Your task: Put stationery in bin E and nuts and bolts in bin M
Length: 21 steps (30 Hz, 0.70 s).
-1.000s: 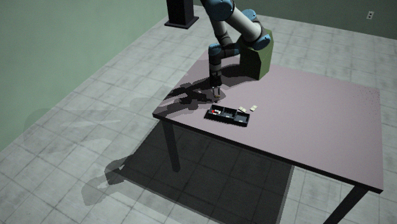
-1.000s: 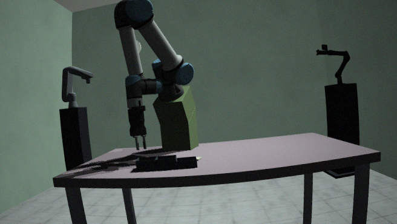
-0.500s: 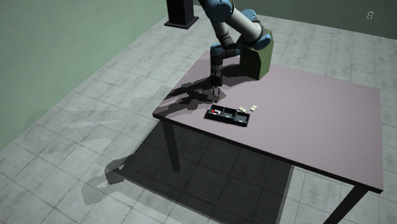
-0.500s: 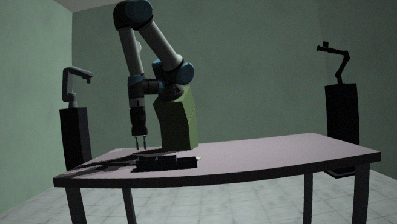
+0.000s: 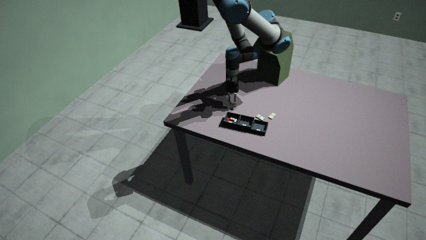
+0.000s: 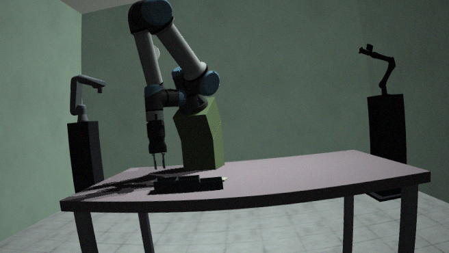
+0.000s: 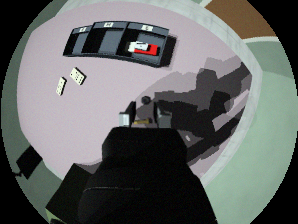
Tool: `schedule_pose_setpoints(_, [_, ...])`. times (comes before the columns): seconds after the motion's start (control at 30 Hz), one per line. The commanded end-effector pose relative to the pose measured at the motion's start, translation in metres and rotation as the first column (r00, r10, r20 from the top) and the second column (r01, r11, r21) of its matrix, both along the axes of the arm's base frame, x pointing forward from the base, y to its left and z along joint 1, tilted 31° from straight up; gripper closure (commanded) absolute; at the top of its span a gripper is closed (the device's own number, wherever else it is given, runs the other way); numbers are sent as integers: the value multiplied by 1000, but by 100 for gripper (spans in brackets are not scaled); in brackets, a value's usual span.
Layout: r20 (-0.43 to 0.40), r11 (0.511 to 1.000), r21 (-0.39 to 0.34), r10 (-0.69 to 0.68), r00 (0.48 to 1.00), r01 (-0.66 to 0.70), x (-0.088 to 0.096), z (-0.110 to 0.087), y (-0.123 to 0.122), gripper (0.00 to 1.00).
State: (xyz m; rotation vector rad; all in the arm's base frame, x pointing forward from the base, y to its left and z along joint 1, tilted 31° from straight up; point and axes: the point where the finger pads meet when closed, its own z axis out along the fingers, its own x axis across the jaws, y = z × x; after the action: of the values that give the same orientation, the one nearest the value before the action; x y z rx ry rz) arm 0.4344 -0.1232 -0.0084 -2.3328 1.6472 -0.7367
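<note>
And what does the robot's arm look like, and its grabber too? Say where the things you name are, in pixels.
The robot's arm (image 5: 262, 26) (image 6: 180, 48) has smooth, pale grey tubes with round blue caps and dark grey joints. Its black gripper (image 5: 232, 98) (image 6: 159, 168) (image 7: 145, 120) has a chunky body and two thin, straight fingers that look shiny grey up close. I can't make out any cables or writing on them.
</note>
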Motion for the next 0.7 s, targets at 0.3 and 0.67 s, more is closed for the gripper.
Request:
schedule_pose_setpoints(0.3, [1, 1000, -1, 0, 1000, 0, 6, -10, -2, 36])
schedule_pose_setpoints(0.67, [1, 1000, -1, 0, 1000, 0, 24, -41, -6, 36])
